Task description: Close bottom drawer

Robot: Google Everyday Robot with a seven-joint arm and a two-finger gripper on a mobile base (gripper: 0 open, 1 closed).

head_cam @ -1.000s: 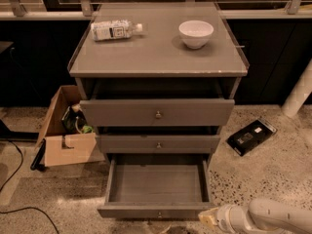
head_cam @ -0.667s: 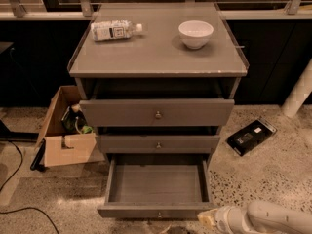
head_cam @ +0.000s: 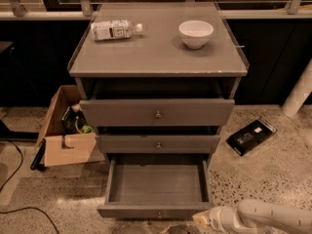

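While the gripper [head_cam: 204, 220] is hovering low at the bottom right, just beside the right end of the drawer's front, I'm not managing to tell how its grip is set, so I'm not guessing.

The bottom drawer [head_cam: 156, 183] is sitting pulled well out of the cabinet [head_cam: 161, 57]. It's looking empty, with its slim front facing the camera and the small knob [head_cam: 159, 214] in the middle of that front.

Handling-wise, I'm reading it as a stiff, shallow box that's running on slides and weighing next to nothing. So I'm thinking no grab is needed, just a flat push on the front. The knob is looking tiny and probably slick, so I'm not counting on pinching it. Pushing close to the knob is the safer bet, since leaning on the right corner is likely asking for the drawer to twist and jam.

Further out, a bottle [head_cam: 116, 29] is lying on the cabinet top near a bowl [head_cam: 196, 33], so a hard slam is risking a rattle. The cardboard box [head_cam: 68, 147] on the floor to the left is staying clear of the drawer's path.
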